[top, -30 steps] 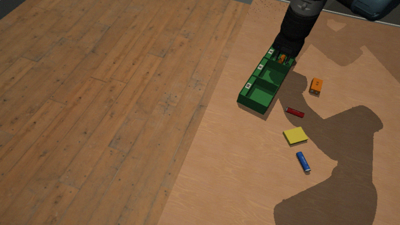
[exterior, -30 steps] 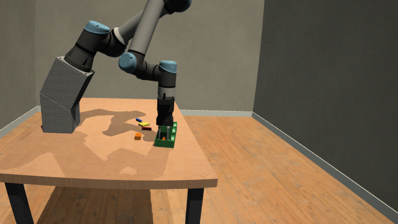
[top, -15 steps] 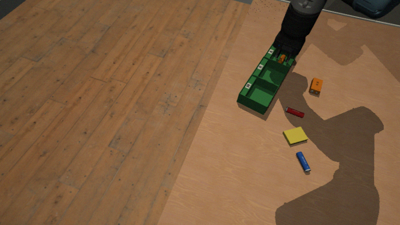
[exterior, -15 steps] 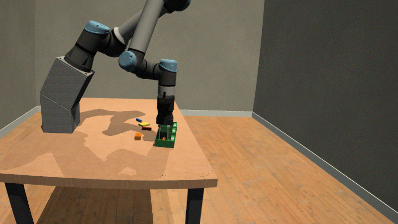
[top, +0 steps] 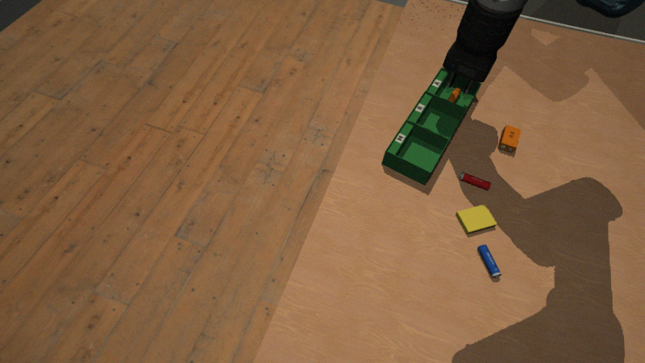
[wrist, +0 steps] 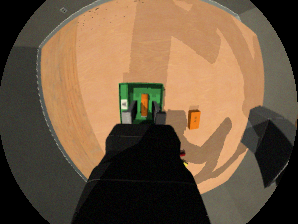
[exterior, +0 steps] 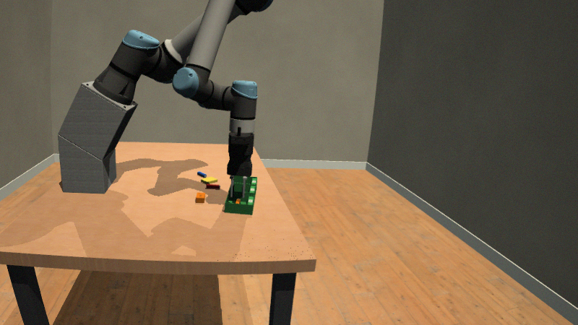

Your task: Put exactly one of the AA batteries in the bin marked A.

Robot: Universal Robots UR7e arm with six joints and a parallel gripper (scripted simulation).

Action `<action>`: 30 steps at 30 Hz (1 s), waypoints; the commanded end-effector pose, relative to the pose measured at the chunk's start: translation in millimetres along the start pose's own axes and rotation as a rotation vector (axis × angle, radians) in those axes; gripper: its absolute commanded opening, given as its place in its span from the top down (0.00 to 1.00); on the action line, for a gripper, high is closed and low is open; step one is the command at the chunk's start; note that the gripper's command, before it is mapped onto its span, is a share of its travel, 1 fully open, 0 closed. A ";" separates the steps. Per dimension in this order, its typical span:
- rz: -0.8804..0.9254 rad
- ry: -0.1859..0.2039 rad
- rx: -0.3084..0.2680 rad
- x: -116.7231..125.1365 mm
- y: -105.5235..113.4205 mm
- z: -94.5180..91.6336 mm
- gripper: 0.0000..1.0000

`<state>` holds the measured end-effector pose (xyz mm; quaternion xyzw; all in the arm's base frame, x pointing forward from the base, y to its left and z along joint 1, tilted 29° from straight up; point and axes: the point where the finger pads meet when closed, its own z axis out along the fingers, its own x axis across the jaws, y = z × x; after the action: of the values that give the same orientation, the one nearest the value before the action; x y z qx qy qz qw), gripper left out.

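Now the gripper [top: 459, 84] stands open above the orange battery [top: 454, 94].

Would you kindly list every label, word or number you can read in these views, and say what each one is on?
"A": white tag on the rim of the green bin's end compartment, under the gripper.
Two more white tags on the other compartments: too blurred to read.
Small dark print on the orange block battery: too small to read.
Faint print on the blue AA battery: unreadable.

The table [top: 360, 270] looks like smooth, pale wood. At 12 o'clock, the green bin [top: 408, 164] looks like matt plastic.
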<state>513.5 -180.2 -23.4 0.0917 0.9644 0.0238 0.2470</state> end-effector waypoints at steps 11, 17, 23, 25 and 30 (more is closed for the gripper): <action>0.000 -0.001 0.000 -0.5 -0.1 -22.4 0.40; 0.000 -0.001 0.000 -0.4 -0.2 -22.4 0.40; 0.000 -0.001 0.000 -0.3 -0.1 -42.3 0.00; 0.000 -0.001 0.000 -0.4 -0.2 -46.3 0.00; 0.000 -0.001 0.000 -0.4 -0.2 -66.4 0.00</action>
<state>491.1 -180.2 17.1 0.0919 0.9643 0.0236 0.2472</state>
